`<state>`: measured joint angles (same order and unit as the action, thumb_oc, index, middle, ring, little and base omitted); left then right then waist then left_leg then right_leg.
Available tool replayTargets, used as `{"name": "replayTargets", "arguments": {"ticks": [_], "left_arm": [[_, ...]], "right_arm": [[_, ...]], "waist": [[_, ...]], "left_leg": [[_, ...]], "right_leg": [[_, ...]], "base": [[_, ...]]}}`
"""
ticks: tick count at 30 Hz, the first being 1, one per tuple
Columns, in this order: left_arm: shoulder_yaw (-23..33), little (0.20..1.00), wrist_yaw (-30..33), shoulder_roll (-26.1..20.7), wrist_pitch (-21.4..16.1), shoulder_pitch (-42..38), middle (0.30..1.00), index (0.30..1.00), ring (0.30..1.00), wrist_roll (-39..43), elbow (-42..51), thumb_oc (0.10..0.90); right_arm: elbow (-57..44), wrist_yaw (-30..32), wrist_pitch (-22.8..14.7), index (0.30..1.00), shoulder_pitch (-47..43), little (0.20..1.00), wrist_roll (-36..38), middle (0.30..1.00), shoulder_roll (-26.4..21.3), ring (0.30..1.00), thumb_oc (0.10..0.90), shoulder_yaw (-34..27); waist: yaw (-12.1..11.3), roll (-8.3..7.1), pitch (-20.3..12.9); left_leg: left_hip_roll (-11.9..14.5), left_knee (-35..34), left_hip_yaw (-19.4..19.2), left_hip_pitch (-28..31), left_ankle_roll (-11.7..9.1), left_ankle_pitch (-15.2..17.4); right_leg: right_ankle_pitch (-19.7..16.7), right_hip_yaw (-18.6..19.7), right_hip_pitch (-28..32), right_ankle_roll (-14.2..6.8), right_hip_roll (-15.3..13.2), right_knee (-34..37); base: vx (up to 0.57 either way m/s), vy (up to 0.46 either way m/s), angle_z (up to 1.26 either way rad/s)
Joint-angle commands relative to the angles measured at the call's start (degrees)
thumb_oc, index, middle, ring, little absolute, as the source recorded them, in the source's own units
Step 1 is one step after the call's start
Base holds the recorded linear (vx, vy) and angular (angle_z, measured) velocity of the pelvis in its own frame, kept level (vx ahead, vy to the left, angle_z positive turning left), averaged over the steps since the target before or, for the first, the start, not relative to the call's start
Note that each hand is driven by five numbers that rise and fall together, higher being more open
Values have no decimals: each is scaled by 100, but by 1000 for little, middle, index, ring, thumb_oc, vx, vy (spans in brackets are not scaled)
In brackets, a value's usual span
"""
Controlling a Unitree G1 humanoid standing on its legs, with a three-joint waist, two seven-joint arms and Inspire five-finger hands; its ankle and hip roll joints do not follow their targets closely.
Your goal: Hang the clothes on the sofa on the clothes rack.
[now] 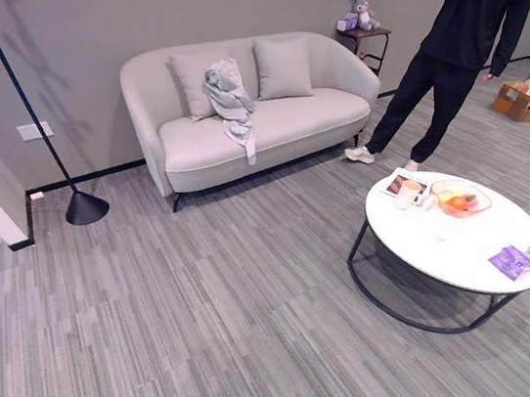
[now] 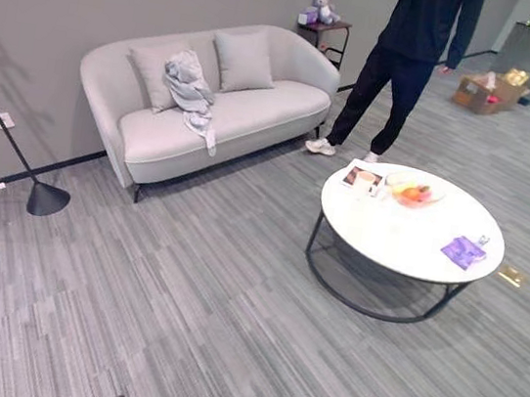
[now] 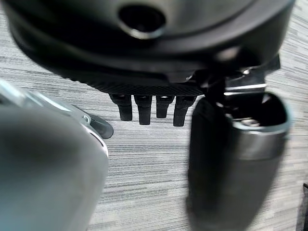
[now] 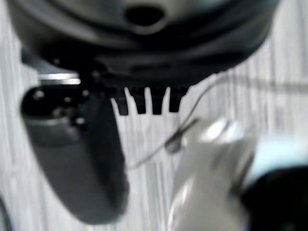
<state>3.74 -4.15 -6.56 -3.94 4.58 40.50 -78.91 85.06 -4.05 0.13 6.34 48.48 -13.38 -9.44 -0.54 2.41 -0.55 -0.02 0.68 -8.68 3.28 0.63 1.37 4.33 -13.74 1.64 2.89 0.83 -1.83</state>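
Nothing is hung yet: the grey clothes (image 1: 229,100) are draped over the sofa (image 1: 285,127) front edge. Left hand (image 3: 149,108) and right hand (image 4: 144,103) are held relaxed, empty.

Room: grey wall (image 1: 94,7) with a white socket plate (image 1: 30,131); floor (image 1: 228,322) of grey striped carpet. Black floor lamp (image 1: 86,208), pole slanting up, cone base near the wall. Round white coffee table (image 1: 455,250) on a black ring frame. Small dark side table (image 1: 367,37) against the wall. Cardboard boxes (image 1: 528,97) on the floor, close together.
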Motion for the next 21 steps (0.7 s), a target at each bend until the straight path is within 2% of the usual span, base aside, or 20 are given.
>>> {"name": "replayTargets", "arguments": {"ticks": [1, 5, 13, 21], "left_arm": [[203, 900, 4, 49, -165, -109, 900, 900, 900, -48, -380, 800], [126, 900, 21, 34, -199, -124, 900, 900, 900, -186, -379, 800], [-525, 900, -91, 53, -308, -280, 900, 900, 900, -593, -61, 800], [-679, 900, -96, -5, -318, -335, 900, 900, 900, -807, -73, 800]], "right_arm": [[346, -80, -98, 900, -456, 900, -92, 900, -31, 900, 800, 0], [304, -110, -104, 900, -492, 900, -206, 900, 7, 900, 800, 150], [-42, -291, -158, 900, -765, 900, -1045, 900, 250, 900, 800, 1167], [131, -294, -114, 900, -717, 900, -1233, 900, 205, 900, 800, 1129]], "waist": [[-83, -119, -71], [-101, -129, -92], [-228, -205, -102], [-240, -262, -88]], "left_leg": [[40, -525, 235, 136, -184, 85], [30, -527, 243, 145, -179, 90], [15, -516, 277, 182, -157, 123], [-3, -496, 347, 181, -141, 142]], "right_leg": [[-122, 135, 414, -635, -321, 648], [-132, 154, 420, -636, -323, 655], [-158, 133, 466, -641, -340, 659], [-139, 83, 501, -638, -351, 639]], "base": [[0, 0, 0], [0, 0, 0], [0, 0, 0], [6, 1, 5]]}}
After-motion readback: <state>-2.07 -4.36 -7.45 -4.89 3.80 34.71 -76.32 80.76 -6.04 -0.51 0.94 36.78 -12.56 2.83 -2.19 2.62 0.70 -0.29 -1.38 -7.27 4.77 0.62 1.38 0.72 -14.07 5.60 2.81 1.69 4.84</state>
